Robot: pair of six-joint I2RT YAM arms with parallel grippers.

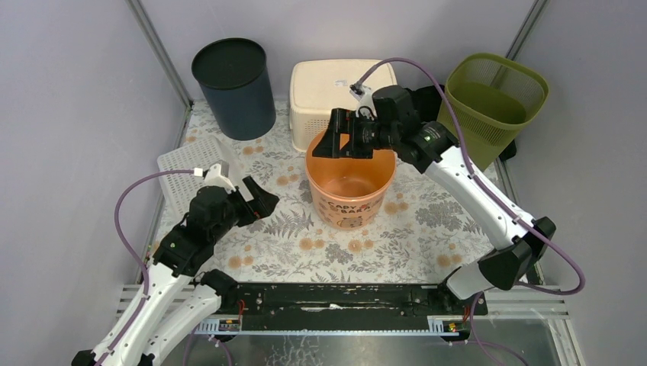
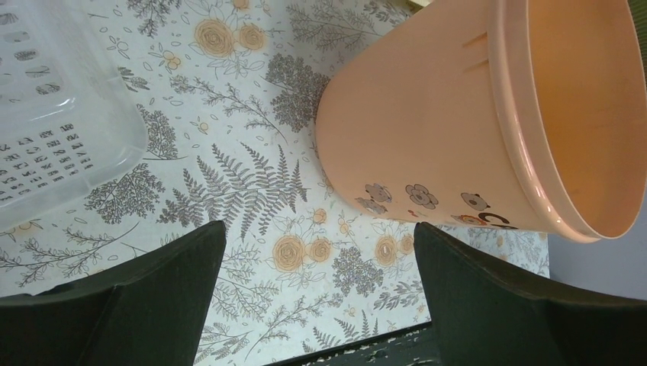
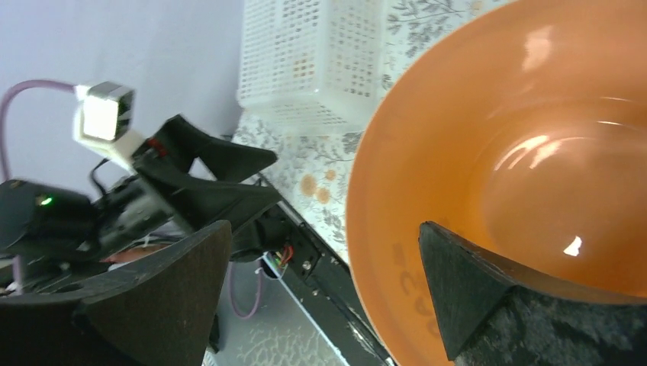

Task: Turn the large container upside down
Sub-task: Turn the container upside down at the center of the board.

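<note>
While the orange bucket (image 1: 350,187) stands mouth-up, the right gripper (image 1: 341,146), jaws spread, hangs over its roughly 12 o'clock rim.

Can't see the far rim of the orange bucket (image 1: 347,202) from above, blocked by the right fingers (image 1: 324,142), same for the front of the cream bin (image 1: 336,76) behind. Loses the bucket past the frame edges in both wrist views, plus most of the white basket (image 2: 46,130) at left. Can't read the blurred lettering on the bucket wall from the right wrist.
</note>
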